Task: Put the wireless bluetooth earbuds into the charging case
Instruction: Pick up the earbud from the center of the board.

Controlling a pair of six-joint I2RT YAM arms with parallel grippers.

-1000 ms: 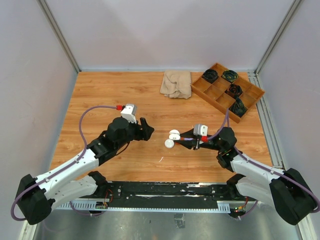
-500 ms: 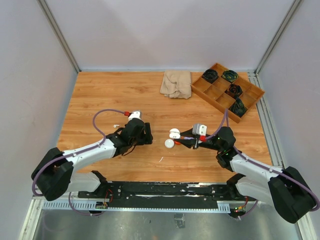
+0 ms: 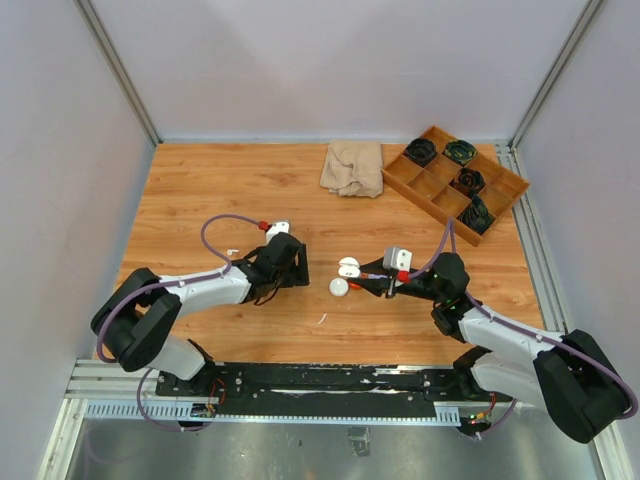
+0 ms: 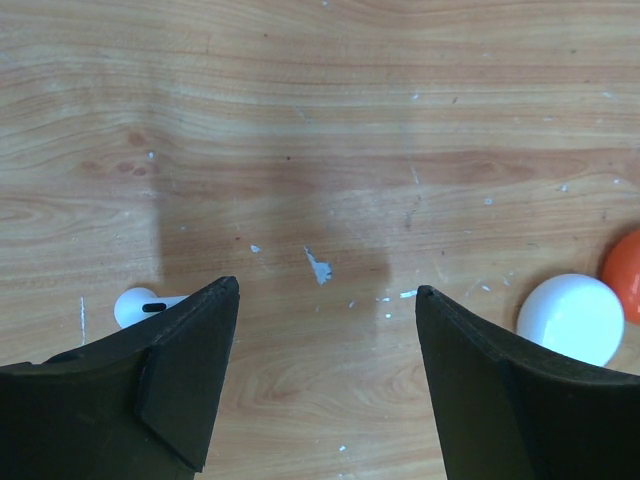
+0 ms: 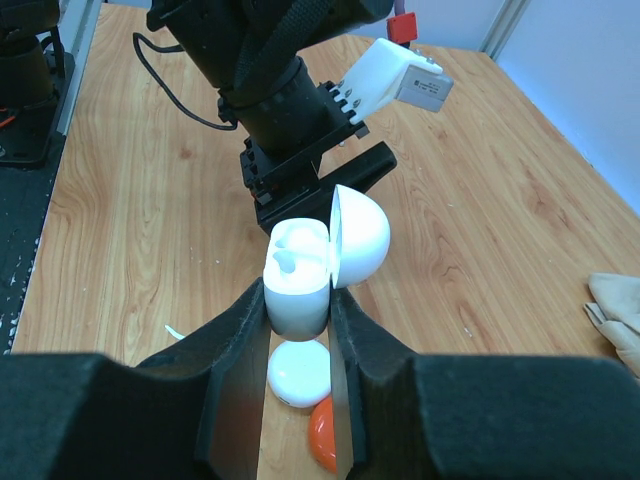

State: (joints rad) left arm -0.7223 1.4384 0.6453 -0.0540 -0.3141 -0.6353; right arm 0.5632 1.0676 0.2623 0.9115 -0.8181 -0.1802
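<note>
Gripping the open case (image 5: 297, 285) in the right gripper (image 5: 298, 315); hovering the left gripper (image 4: 325, 300), spread wide, beside an unseated earbud (image 4: 135, 305) at lower left.

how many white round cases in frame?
2. The open case is clamped in the right gripper; the second case lies on the table right beside it, next to an orange piece. Arms could hide more.

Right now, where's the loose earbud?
Left wrist view, lower left: the small white stemmed earbud lies on the wooden table, partly hidden behind the left jaws.
</note>
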